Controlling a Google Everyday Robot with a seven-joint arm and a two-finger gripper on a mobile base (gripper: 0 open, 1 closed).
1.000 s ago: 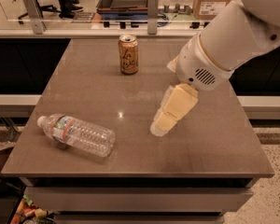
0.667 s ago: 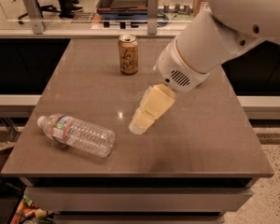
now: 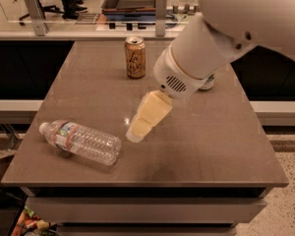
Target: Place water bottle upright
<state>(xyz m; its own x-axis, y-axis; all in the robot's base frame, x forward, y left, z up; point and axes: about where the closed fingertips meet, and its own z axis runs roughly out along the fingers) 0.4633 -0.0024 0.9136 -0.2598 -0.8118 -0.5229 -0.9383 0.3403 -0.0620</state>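
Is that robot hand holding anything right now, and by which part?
Nothing. The gripper hangs empty over the table, apart from the water bottle, which lies on its side.

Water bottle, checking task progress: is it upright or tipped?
Tipped: the water bottle lies on its side on the table. The tool hangs near its base end.

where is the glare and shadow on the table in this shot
Camera view: a small bright glint on the table lies just left of the gripper, which hangs over the table's middle, right of the lying water bottle; a thin dark shadow hugs the bottle's near side.
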